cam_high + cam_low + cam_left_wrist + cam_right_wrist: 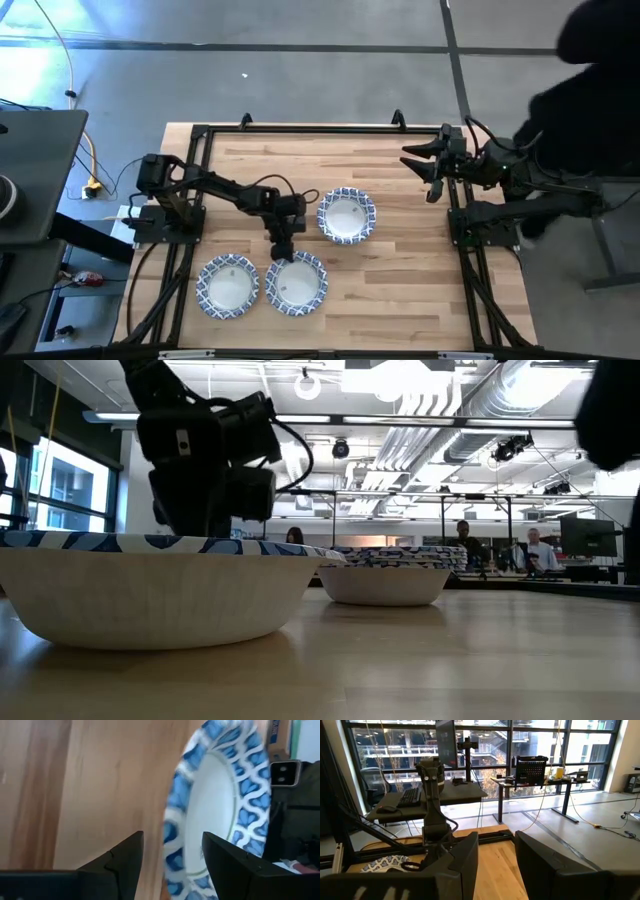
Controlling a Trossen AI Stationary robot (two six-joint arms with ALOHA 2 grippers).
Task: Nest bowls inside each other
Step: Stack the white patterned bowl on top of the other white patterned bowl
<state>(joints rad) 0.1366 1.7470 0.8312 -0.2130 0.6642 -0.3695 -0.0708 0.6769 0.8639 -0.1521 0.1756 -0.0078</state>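
Note:
Three blue-and-white rimmed bowls show in the high view: one toward the table's middle (pixel 347 216) and two by the near edge, a left one (pixel 228 285) and a right one (pixel 296 283). In the low view the middle one (pixel 385 572) looks like a stack of nested bowls. My left gripper (pixel 282 246) is open and low over the far rim of the near right bowl (pixel 220 795). One finger (pixel 227 865) is over the bowl's inside and the other (pixel 122 865) is over the table outside. My right gripper (pixel 432 170) is open and raised at the far right, with nothing in it.
A black metal frame (pixel 300 128) borders the wooden table (pixel 400 290). Bare wood lies between the bowls and the right arm's base (pixel 480 220). A person in dark clothes (pixel 600 80) stands beyond the far right corner. In the low view, people sit far off in the room (pixel 465 540).

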